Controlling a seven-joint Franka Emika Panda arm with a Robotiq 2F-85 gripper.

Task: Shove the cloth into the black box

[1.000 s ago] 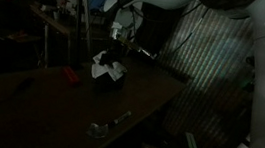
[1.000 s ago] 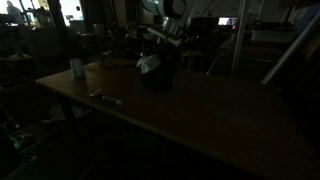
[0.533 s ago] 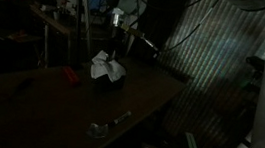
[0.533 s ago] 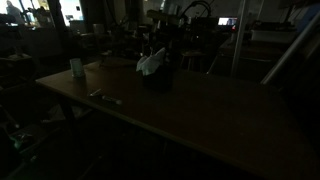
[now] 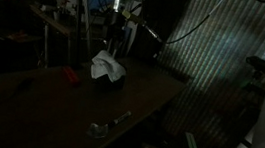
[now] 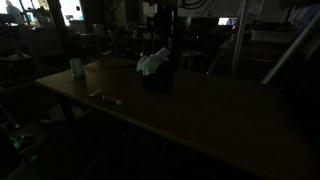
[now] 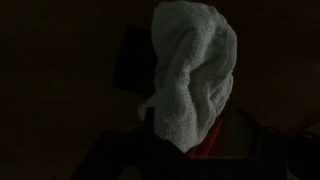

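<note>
We've got the bench (image 5: pixel 29 102), the black box (image 6: pixel 156 82) on it, white cloth (image 5: pixel 105 65) bulging from its top. The claw (image 5: pixel 115 37) hangs above, its fingers well apart. An off-centre shove could topple the box.

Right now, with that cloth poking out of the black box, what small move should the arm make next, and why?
Probably lower the end effector straight down onto the cloth and press. The cloth bulges well above the rim of the black box, and the end effector hangs above it, apart from it.
</note>
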